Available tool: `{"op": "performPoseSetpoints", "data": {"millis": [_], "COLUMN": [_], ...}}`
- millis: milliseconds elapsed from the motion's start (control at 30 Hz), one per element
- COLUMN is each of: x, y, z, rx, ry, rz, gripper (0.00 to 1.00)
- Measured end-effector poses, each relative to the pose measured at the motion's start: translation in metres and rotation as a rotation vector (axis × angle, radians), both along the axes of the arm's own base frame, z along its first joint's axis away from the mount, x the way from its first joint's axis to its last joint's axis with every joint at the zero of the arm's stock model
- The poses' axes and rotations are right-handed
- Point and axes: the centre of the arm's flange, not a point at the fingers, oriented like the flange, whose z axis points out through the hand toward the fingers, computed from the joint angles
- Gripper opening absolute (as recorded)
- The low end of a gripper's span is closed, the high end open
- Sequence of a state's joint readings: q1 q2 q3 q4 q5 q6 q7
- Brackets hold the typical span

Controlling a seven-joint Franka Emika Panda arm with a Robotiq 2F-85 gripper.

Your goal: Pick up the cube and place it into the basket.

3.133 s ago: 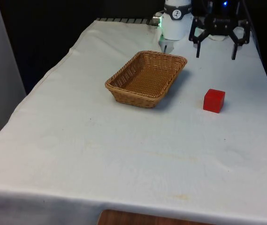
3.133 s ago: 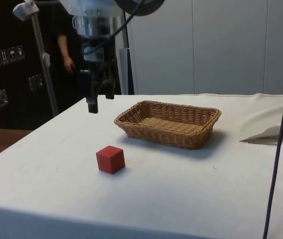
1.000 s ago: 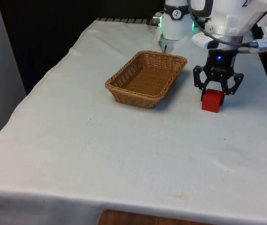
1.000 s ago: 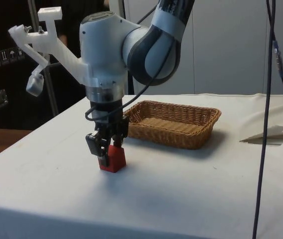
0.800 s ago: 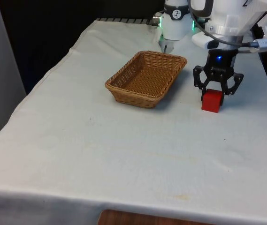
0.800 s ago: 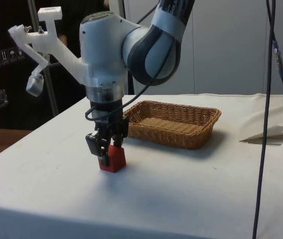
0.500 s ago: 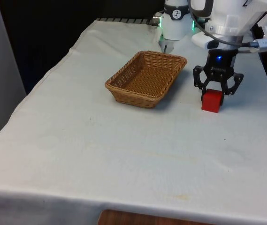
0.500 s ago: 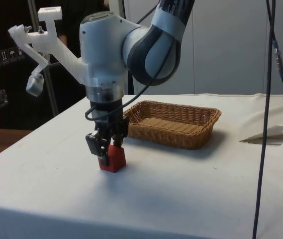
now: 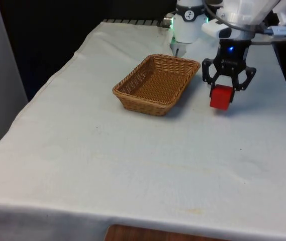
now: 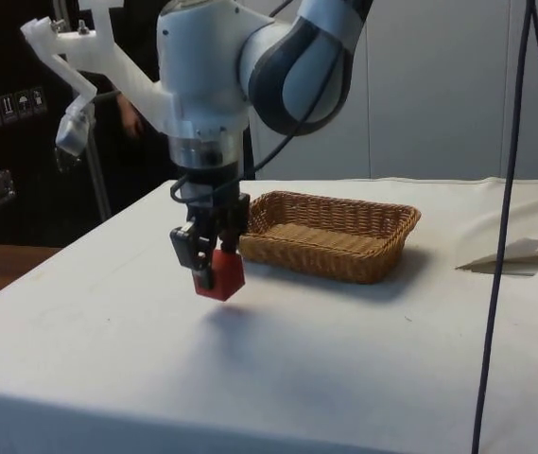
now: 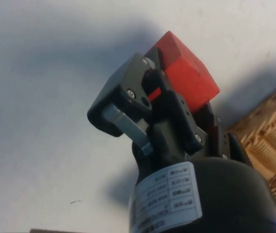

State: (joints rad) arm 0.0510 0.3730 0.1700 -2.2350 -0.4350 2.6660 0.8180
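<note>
Side view shows it best from where I stand: the black gripper (image 10: 210, 257) has the red cube (image 10: 221, 274) clamped between its fingers and hanging clear of the white cloth (image 10: 108, 359), a soft shadow lying on the fabric beneath it. In the front view the gripper (image 9: 226, 83) hangs with the cube (image 9: 221, 97) just off the near corner of the wicker basket (image 9: 132, 98), on the front view's right, close to the rim but not over it. The wrist view has the cube (image 11: 186, 73) pinched well down its sides, so only the block's lower end sticks out below the fingers, with a bit of basket weave (image 11: 273, 141) at the edge.

To my eye the pick is done and the carry is in hand. What comes next, I'd say, is a sideways move to bring the cube over the basket's open middle, high enough to pass the woven rim, then a lowering and letting go. The grip looks deep, though a quick swing might shift the block.
</note>
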Motion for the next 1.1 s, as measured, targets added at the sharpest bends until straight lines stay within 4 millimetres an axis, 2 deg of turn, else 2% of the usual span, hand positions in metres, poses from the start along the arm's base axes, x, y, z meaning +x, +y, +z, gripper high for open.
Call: {"op": "performPoseSetpoints", "data": {"millis": [500, 1100], "x": [0.003, 0.004], "y": [-0.013, -0.035], "z": [0.049, 0.099], "rx": [-0.056, -0.116], "ry": [-0.015, -0.023], "rz": [0.000, -0.002], "gripper": [0.01, 0.01]}}
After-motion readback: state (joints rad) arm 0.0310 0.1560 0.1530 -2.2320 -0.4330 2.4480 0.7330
